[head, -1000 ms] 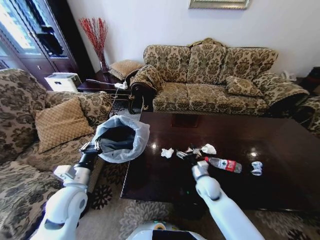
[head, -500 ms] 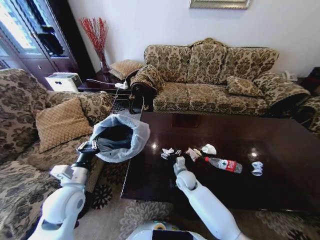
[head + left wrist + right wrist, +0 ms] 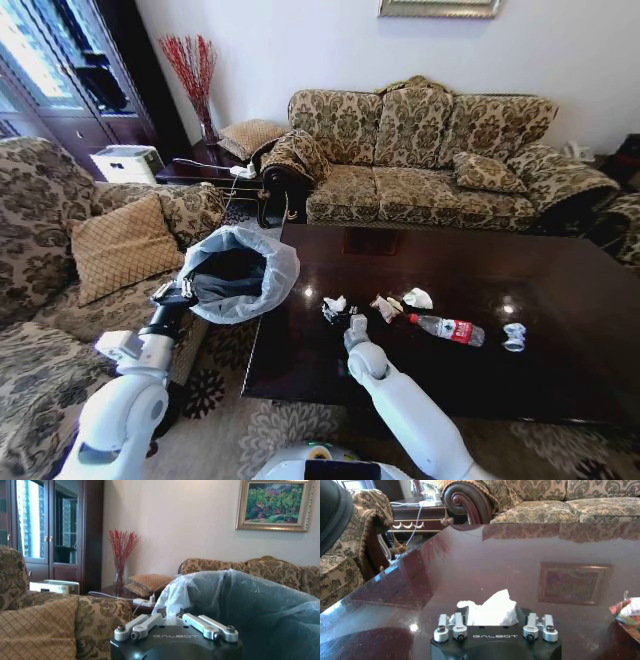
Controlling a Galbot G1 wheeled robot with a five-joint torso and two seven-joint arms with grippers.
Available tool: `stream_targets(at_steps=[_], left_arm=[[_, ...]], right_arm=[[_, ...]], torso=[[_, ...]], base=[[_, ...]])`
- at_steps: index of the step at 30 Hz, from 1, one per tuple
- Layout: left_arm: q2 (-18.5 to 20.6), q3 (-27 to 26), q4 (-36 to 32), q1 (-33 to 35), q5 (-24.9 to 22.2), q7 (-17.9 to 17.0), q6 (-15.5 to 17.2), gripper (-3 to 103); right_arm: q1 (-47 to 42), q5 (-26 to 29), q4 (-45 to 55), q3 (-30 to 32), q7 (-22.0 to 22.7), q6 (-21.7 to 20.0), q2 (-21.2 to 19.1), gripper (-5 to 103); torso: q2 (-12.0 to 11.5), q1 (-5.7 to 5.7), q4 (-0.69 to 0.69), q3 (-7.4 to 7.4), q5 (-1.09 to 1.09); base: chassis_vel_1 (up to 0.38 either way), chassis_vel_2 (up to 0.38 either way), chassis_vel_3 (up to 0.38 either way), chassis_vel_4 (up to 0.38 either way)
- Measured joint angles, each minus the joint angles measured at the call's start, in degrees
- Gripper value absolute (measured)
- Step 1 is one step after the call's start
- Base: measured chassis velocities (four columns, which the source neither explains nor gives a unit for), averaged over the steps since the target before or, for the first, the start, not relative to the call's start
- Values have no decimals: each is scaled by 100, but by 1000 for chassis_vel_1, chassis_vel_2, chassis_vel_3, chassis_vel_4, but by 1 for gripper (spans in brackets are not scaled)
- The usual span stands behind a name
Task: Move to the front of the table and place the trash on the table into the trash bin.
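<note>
Tissue (image 3: pixel 490 609), white and crumpled, sits right between the fingers of my right gripper (image 3: pixel 493 625), which stand spread wide to either side of it; I cannot tell from my right wrist view whether the pads touch it. That close view gives me the glossy table (image 3: pixel 485 562) running away toward the sofa, with a picture frame mirrored in the wood, and a bit of coloured wrapper (image 3: pixel 627 611) at the edge. From my head I see what the wrist cannot: my right gripper (image 3: pixel 340 315) is low over the table (image 3: pixel 560 300) near its left end, the tissue (image 3: pixel 335 303) at its tip, and the other trash strung out to the right of it, a brownish wrapper (image 3: pixel 384 307), another white tissue (image 3: pixel 418 298), a clear bottle (image 3: pixel 447 327) with a red label lying on its side, and a small crushed clear piece (image 3: pixel 514 336) farther on.

My left gripper (image 3: pixel 176 293) is off the table's left edge, at the trash bin (image 3: pixel 236 273). The left wrist view shows my left gripper (image 3: pixel 175 619) clenched on the bag-lined rim of the trash bin (image 3: pixel 250 603), the pale plastic bunched between the fingers, and the head view shows the grip on the rim too. The bin hangs beside the table's left end, above the floor, between it and the armchair (image 3: pixel 120 240).
</note>
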Motion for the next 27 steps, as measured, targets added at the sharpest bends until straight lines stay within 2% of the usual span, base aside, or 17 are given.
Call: stream_targets(at_steps=[1, 3, 5, 6, 7, 9, 11, 12, 15, 21, 25, 27], left_arm=[[0, 0, 0, 0, 0, 0, 0, 3], [4, 9, -18, 0, -3, -67, 9, 3], [9, 9, -25, -2, -12, -100, 16, 3], [16, 7, -30, -3, -20, -117, 20, 3], [24, -2, -32, -2, -26, -126, 22, 3], [27, -8, -36, 1, -30, -127, 23, 3], [23, -9, -52, 12, -33, -127, 23, 3], [23, -9, -52, 12, -33, -127, 23, 3], [13, 1, -68, 25, -35, -122, 23, 3], [21, 29, -53, 7, -38, -108, 32, 3], [42, 70, -3, -18, -39, -98, 52, 3], [67, 115, 69, -58, -37, -97, 83, 3]], right_arm=[[0, 0, 0, 0, 0, 0, 0, 58], [-43, -1, 34, 34, 5, 5, -20, 47], [-60, 3, 49, 52, 12, 6, -25, 47], [-85, 11, 74, 77, 22, 9, -34, 42], [-122, 23, 109, 118, 24, 14, -62, 32], [-153, 23, 140, 151, 24, 23, -90, 32], [-200, 23, 203, 200, 18, 42, -148, 21], [-200, 23, 203, 200, 18, 42, -148, 21], [-234, 45, 302, 273, 16, 72, -200, 5], [-262, 93, 658, 470, 181, 102, -281, 1], [-278, 122, 1250, 721, 229, 97, -532, 0], [-165, 281, 1890, 929, 205, 8, -899, 0]], torso=[[0, 0, 0, 0, 0], [0, 0, 0, 0, 0], [0, 0, 0, 0, 0], [1, 0, 1, 0, 0], [0, 0, 1, 0, 0], [1, 0, 0, 0, 0], [1, 0, 0, 0, 0], [1, 0, 0, 0, 0], [1, 0, 0, 0, 1], [1, 0, 1, 0, 1], [0, 0, 0, 0, 2], [1, 0, 0, 0, 1]], base=[[0, 0, 0, 0], [0, 0, 0, 0], [0, 0, 0, 0], [0, 0, 0, 0], [0, 0, 0, 0], [0, 0, 0, 0], [0, 0, 0, 0], [0, 0, 0, 0], [0, 0, 0, 0], [0, 0, 0, 0], [0, 0, 0, 0], [0, 0, 0, 0]])
